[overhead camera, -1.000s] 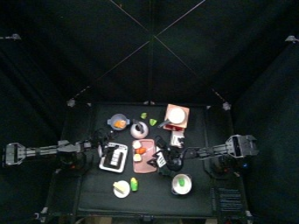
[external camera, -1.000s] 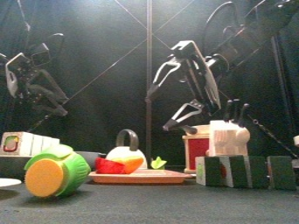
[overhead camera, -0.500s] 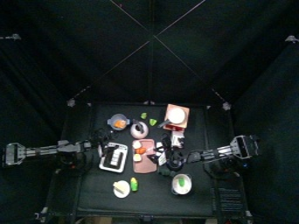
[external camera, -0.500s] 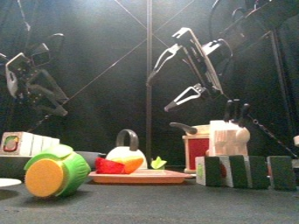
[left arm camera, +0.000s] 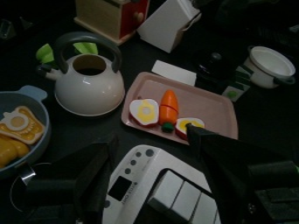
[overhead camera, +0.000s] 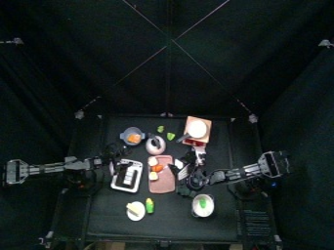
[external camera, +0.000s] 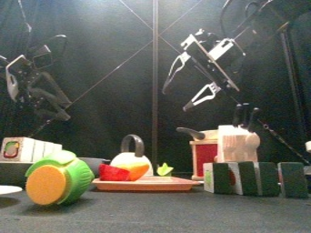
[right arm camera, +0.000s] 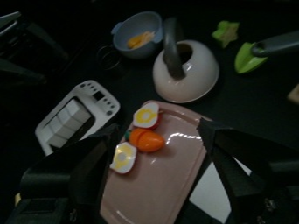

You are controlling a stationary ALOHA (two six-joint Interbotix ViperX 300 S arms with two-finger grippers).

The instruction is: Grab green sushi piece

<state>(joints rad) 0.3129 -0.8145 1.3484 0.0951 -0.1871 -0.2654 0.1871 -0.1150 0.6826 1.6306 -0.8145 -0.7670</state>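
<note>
Green sushi piece (external camera: 57, 181), round, on its side, orange-yellow face forward.

You had open air above the pink tray (left arm camera: 219, 115), with the right gripper (external camera: 209, 80) hanging high, jaws spread wide. The white kettle (left arm camera: 87, 85) crowded one side of the tray, its tall handle the chief snag. The toaster (left arm camera: 158, 187) hemmed the left edge. The knife block (external camera: 238, 144) and red box (left arm camera: 112, 15) walled the far side
</note>
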